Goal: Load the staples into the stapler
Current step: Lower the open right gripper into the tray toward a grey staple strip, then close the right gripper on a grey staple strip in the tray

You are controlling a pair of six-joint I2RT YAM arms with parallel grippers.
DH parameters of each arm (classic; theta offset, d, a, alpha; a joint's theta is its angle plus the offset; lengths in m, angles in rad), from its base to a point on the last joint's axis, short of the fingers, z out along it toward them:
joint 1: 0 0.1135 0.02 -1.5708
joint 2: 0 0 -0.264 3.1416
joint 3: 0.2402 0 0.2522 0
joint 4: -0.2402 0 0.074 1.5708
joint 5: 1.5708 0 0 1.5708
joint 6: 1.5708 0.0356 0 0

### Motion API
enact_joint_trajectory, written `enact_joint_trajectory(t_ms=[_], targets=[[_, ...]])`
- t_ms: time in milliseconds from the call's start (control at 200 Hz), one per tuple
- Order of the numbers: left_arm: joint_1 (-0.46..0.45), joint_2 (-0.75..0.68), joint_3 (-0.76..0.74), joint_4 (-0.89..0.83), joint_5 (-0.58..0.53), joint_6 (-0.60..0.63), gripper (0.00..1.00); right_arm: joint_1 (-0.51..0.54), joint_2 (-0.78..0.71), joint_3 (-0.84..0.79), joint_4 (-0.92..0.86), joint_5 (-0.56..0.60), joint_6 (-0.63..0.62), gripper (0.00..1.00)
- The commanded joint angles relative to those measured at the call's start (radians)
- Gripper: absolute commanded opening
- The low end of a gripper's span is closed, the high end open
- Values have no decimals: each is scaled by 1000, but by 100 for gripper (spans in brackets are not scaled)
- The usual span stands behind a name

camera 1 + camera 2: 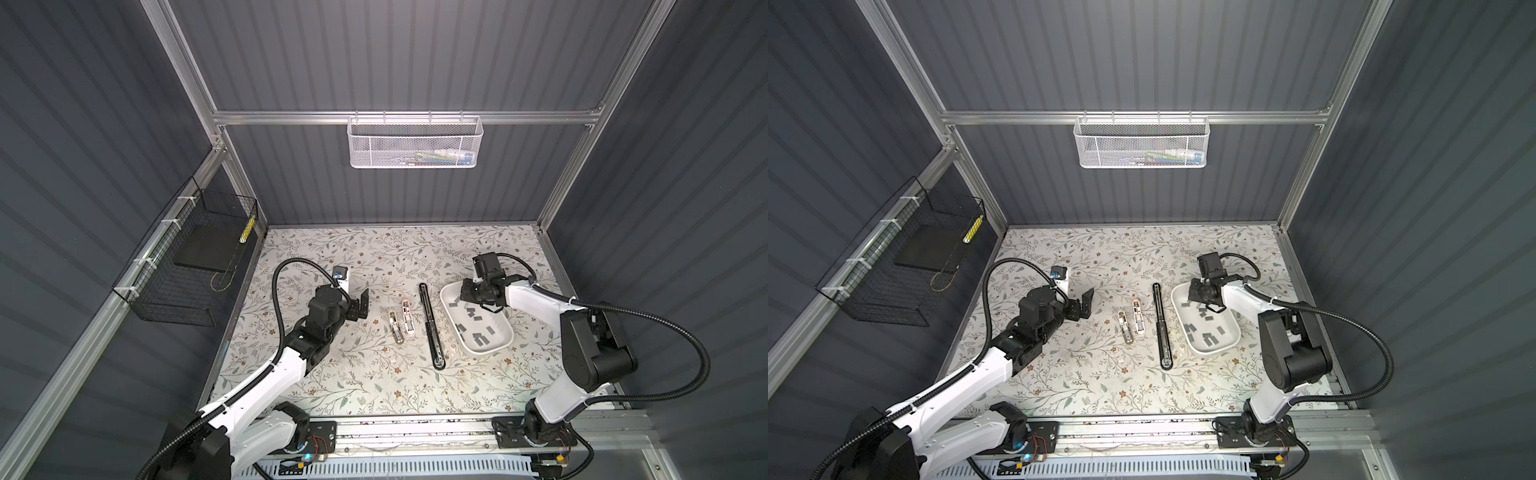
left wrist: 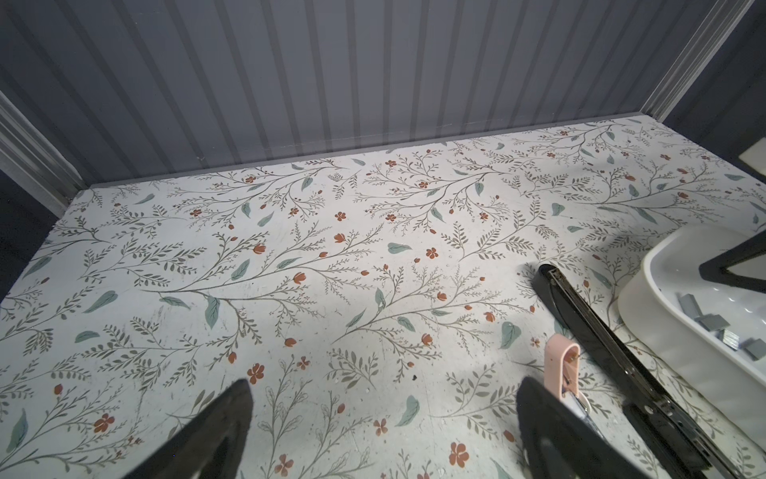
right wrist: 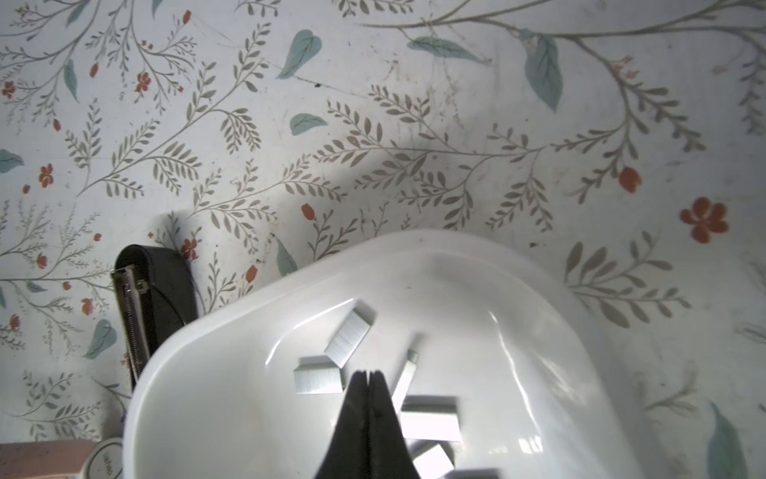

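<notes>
The black stapler (image 1: 429, 320) (image 1: 1161, 328) (image 2: 601, 344) (image 3: 166, 286) lies opened out flat on the floral table, its spring rail facing up. Right of it stands a white tray (image 1: 451, 322) (image 1: 1179, 322) (image 2: 663, 331) (image 3: 186, 373) holding several loose grey staples (image 1: 469, 313) (image 1: 1204, 316) (image 2: 704, 319) (image 3: 348, 331). My right gripper (image 1: 466, 300) (image 1: 1196, 299) (image 3: 368, 373) points down into the tray's far end. Its jaws are pressed together with nothing between them, and strips lie on both sides of the tips. My left gripper (image 1: 360, 307) (image 1: 1081, 307) (image 2: 385, 385) hangs open over bare table, left of the stapler.
Two small staplers, one pink-and-white (image 1: 407, 318) (image 1: 1138, 320) (image 2: 561, 365) and one beige (image 1: 395, 328) (image 1: 1126, 328), lie between my left gripper and the black stapler. A black wire basket (image 1: 187, 266) hangs on the left wall. A white mesh basket (image 1: 415, 141) hangs on the back wall.
</notes>
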Motion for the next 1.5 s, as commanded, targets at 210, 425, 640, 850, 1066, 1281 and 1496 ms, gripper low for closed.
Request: enact_joint_trajectory(t_ms=[210,425,640,850,1066,1281,1496], targets=[[1,-7,-9,11,-10,8,99,6,68,4,27,-13,29,0],[1,-6,-8,13,-11,7,99,7,95,7,7,33,37,0],[2,3,-7,16,-12,9,99,7,75,-23,-9,99,47,0],[1,6,-5,16,-11,9,99,6,59,-52,-7,119,58,0],[1,5,-6,15,-8,8,99,5,41,-66,-16,141,61,0],[1,6,-5,16,-9,8,99,7,-12,-90,-13,157,59,1],[1,13,-8,31,-21,11,99,14,-83,-123,36,97,55,21]])
